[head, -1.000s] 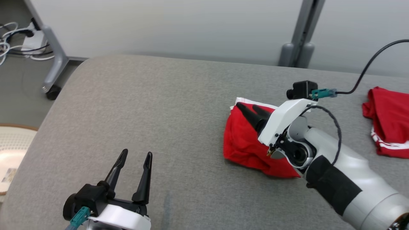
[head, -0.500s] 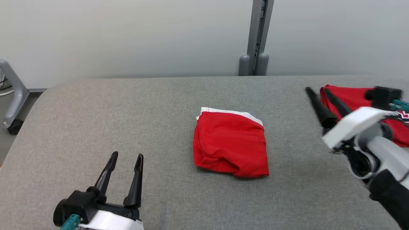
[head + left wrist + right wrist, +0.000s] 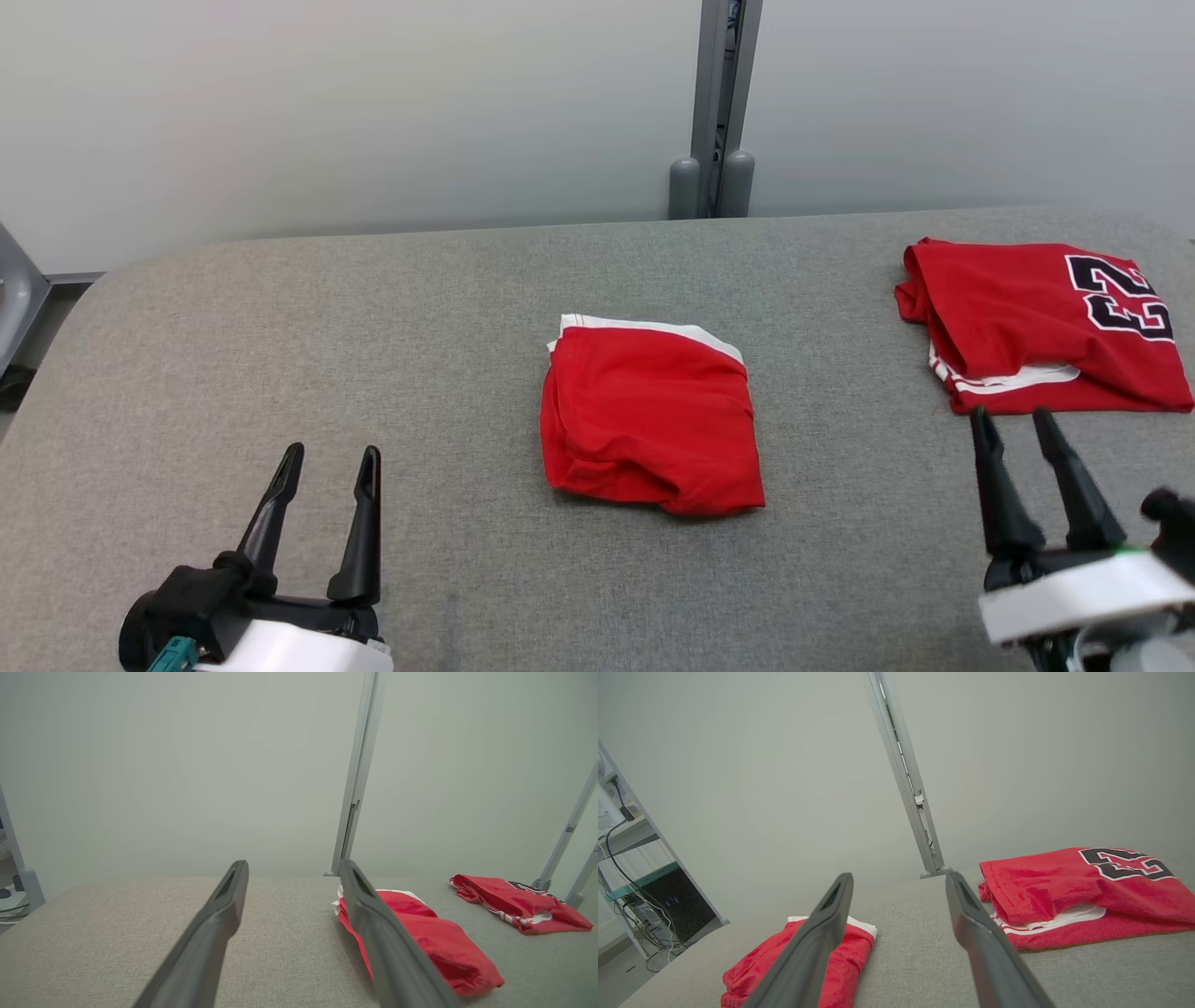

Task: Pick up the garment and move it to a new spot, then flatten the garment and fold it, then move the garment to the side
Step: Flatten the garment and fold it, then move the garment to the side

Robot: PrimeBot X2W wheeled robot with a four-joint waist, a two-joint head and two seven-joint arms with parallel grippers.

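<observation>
- So, head view: the folded red garment [image 3: 652, 417] lies mid-way across the grey table [image 3: 373, 327], with its white band on the far edge and a lumpy, bunched near edge. The left gripper [image 3: 332, 453] hovers at lower left, fingers apart and holding nothing, well clear of the cloth. The right gripper [image 3: 1010, 417] is also spread and empty, with its tips just short of the numbered jersey [image 3: 1036, 322] on the right.
- Left wrist view: the fingers are wide apart over bare table, and the folded red garment [image 3: 434, 938] sits off past the right finger.
- Right wrist view: the folded red garment [image 3: 752, 966] is behind the left finger and the numbered jersey [image 3: 1064, 882] is past the right one, with open table in the gap.
- My guess is the fold is done and the move to the side is what's left.
- What could go wrong: pinching just the top layer at that bunched edge would peel the fold open. Dragging it over the cloth-covered top could do the same. The right arm could also snag the jersey hem, since it's parked so near.
</observation>
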